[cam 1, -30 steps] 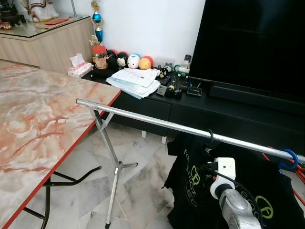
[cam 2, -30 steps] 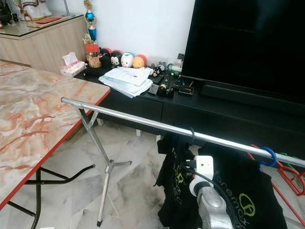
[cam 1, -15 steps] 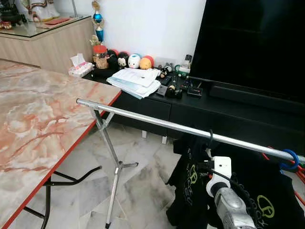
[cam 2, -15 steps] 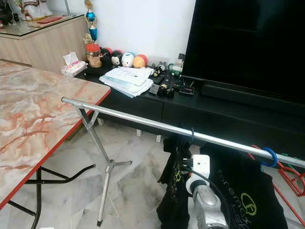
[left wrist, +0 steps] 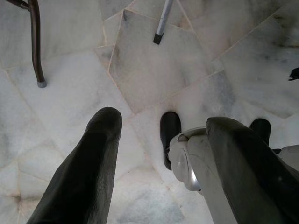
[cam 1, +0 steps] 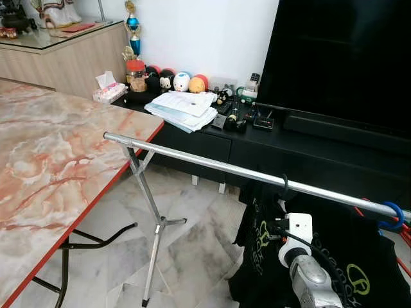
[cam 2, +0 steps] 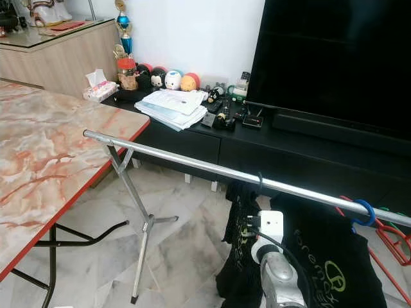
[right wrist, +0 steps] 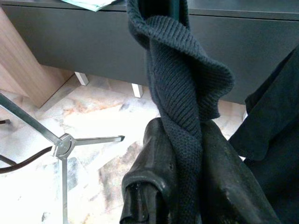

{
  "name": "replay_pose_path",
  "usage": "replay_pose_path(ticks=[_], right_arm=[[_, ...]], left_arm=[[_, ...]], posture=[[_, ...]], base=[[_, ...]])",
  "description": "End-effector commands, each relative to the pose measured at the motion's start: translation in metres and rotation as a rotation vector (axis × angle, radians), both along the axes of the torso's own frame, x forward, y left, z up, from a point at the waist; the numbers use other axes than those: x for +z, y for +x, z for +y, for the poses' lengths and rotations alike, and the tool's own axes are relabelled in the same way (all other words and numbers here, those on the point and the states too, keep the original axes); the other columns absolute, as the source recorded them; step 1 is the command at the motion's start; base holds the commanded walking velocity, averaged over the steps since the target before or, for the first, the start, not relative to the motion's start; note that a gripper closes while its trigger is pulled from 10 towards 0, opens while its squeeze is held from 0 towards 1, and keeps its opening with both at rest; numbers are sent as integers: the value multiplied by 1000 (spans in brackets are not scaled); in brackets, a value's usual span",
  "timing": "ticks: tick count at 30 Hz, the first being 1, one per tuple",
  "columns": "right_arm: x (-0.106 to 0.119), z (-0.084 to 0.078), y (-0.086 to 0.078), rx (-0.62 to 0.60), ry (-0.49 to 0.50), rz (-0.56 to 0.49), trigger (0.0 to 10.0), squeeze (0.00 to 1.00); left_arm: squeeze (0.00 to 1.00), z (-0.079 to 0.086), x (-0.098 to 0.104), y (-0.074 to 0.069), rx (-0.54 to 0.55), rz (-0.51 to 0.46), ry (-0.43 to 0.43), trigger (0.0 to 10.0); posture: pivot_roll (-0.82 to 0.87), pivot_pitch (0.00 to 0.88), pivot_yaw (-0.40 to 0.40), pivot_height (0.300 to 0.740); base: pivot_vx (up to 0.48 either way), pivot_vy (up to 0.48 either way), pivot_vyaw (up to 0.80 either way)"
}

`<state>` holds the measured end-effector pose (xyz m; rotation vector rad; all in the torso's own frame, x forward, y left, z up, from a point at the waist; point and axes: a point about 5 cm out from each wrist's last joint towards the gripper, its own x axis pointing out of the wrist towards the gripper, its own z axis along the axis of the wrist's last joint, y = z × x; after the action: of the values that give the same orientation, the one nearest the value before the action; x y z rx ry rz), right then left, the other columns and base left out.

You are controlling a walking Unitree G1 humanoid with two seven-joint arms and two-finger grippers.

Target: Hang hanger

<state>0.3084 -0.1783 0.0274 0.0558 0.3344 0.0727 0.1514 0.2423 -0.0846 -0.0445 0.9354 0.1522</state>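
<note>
- The hanger's black hook (cam 1: 283, 184) is already over the metal clothes rail (cam 1: 205, 164), toward the rail's right end, with the black T-shirt (cam 1: 263, 244) hanging under it, just left of a blue ring (cam 1: 389, 215) on the same rail.
- Right gripper (right wrist: 180, 186) is clamped on a twisted fold of the shirt's knit fabric (right wrist: 180, 84), so it's pinching cloth, not the hanger itself.
- Risk as I see it: if the arm drops or backs off without letting go, the cloth drags and could tip the hook off the rail, or slide the shirt off the hanger. The stand looks light too, on a thin tripod foot (cam 1: 160, 224), so a tug might rock it.
- Right arm (cam 1: 308, 282) reaches up from low right, wrist just under the rail against the shirt.
- Left gripper (left wrist: 159, 163) hangs idle over the marble floor (left wrist: 70, 93), fingers spread, holding nothing.
</note>
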Motion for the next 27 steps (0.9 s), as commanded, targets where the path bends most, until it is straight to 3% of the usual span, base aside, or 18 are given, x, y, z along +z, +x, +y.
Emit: replay_pose_path(ticks=[1, 8, 16, 21, 27], right_arm=[[0, -2, 0, -12, 3, 2, 0, 0], [0, -2, 0, -19, 8, -10, 0, 0], [8, -4, 0, -74, 56, -111, 0, 0], [24, -11, -3, -186, 100, -274, 0, 0], [29, -12, -14, -205, 106, -350, 0, 0]], left_arm=[[0, 0, -3, -6, 13, 22, -9, 10000], [0, -1, -3, -6, 12, 22, -8, 10000], [0, -1, -3, -5, 12, 21, -6, 10000], [0, 0, -3, -6, 13, 21, -6, 10000], [0, 1, -3, -8, 12, 25, -4, 10000]], posture=[[20, 48, -13, 740], [21, 49, -13, 740], [21, 48, -12, 740], [22, 47, -11, 740], [16, 47, -10, 740]], base=[[0, 0, 0], [0, 0, 0], [0, 0, 0], [0, 0, 0], [0, 0, 0]])
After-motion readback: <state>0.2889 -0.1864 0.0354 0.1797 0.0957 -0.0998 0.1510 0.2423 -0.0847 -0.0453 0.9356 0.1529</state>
